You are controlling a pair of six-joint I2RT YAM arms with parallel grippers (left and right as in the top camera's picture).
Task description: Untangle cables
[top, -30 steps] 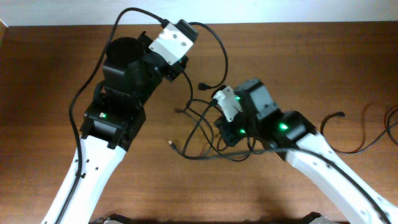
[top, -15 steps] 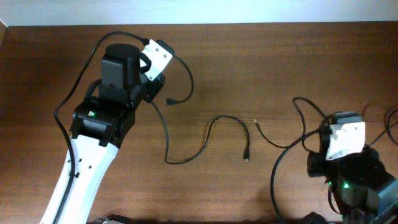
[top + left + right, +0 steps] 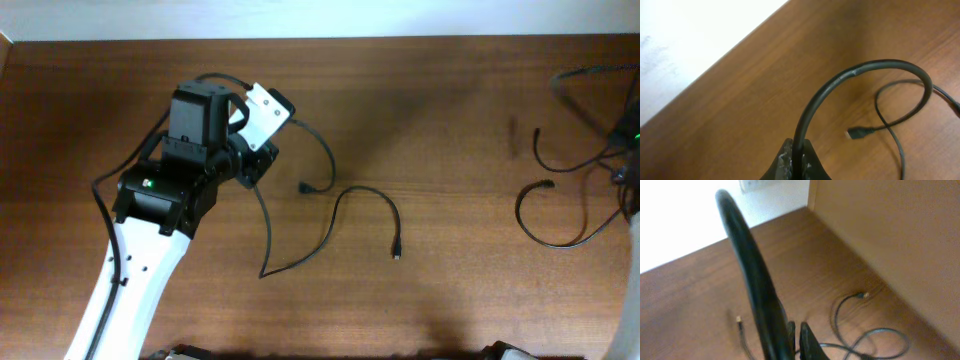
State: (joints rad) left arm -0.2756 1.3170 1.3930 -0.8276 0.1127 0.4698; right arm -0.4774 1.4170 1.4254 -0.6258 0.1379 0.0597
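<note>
At a brown wooden table [image 3: 450,90], the left gripper [image 3: 795,154] pinches an arched cable [image 3: 875,63] between closed fingers. The cord curves up over the wood and drops to its plug [image 3: 860,133], which hangs above the surface. Just beside it, the same cable's other end lies in a loose S toward the table's middle, well apart from those at the right end. There, the right gripper [image 3: 798,332] has its fingers drawn nearly together on a raised cable [image 3: 747,260]. More cables [image 3: 545,225] lie looped on the wood nearby, one gold-tipped plug [image 3: 860,295] showing.
</note>
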